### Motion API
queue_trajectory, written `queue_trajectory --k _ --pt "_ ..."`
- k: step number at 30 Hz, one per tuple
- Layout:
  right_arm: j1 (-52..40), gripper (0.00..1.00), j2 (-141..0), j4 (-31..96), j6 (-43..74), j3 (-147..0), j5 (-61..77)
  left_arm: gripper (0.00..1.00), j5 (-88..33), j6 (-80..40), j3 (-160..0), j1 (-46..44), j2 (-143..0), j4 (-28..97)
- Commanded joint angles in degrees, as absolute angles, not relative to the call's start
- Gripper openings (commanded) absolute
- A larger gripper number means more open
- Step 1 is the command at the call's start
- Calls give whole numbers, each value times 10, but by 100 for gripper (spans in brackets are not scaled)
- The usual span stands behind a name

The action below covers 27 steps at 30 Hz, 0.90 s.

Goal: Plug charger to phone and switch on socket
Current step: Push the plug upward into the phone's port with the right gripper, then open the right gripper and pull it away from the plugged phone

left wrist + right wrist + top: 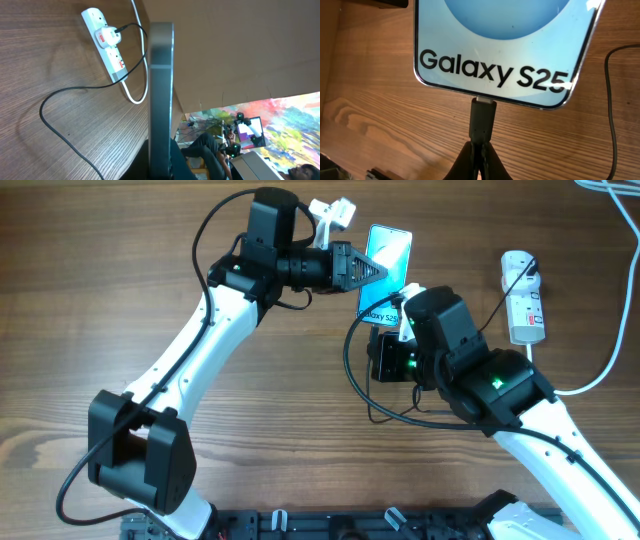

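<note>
The phone (387, 262) has a cyan screen and a white "Galaxy S25" band, and is held off the table. My left gripper (368, 270) is shut on its side. In the left wrist view the phone (161, 85) shows edge-on between the fingers (161, 170). My right gripper (402, 318) is shut on the charger's dark connector (482, 117). The connector's tip sits at the port in the phone's bottom edge (500, 45), above the fingers (479, 157). The thin black cable (65, 92) runs from a plug in the white socket (524, 298), which is also in the left wrist view (107, 47).
A thick white cord (612, 365) leads from the socket along the table's right side. The charger cable (611, 105) loops over the wood to the right of the phone. The table edge (150, 30) lies just beyond the socket.
</note>
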<state>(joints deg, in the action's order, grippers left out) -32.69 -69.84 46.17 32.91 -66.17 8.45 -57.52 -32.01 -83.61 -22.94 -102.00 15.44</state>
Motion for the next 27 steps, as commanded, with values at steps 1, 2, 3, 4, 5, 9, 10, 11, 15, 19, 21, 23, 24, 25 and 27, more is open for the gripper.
queue_trajectory --k 1,2,3,4,5,9,10,11,15,19,21,23,24,25,27 --pt "-325 4 -692 446 314 -678 59 4 -594 -317 -843 -230 -1006 157" --pt "-324 4 -692 446 312 -678 59 4 -594 -317 -843 -230 -1006 159" --pt "-322 4 -692 446 312 -678 59 4 -594 -317 -843 -230 -1006 159" --pt "-319 4 -692 446 312 -678 59 4 -594 -317 -843 -230 -1006 159" --pt "-318 4 -692 446 312 -678 59 4 -594 -317 -843 -230 -1006 159" --pt "-311 4 -692 442 312 -678 59 4 -594 -317 -843 -230 -1006 159" --pt "-310 4 -692 441 309 -678 59 4 -594 -317 -843 -230 -1006 159" --pt "-310 4 -692 438 304 -678 59 4 -594 -317 -843 -230 -1006 159" --pt "-310 4 -692 428 299 -678 57 4 -595 -317 -843 -230 -1006 159" --pt "-310 4 -692 419 300 -678 47 4 -596 -317 -843 -230 -1006 161" --pt "-310 4 -692 418 299 -678 37 4 -596 -317 -843 -230 -1006 161" --pt "-310 4 -692 416 300 -678 34 4 -598 -317 -843 -230 -1006 161" --pt "-310 5 -692 416 300 -678 34 4 -598 -317 -843 -230 -1006 161" --pt "-310 5 -692 415 300 -678 34 4 -598 -317 -843 -230 -1006 161" --pt "-310 5 -692 415 300 -678 34 4 -598 -317 -843 -230 -1006 161"
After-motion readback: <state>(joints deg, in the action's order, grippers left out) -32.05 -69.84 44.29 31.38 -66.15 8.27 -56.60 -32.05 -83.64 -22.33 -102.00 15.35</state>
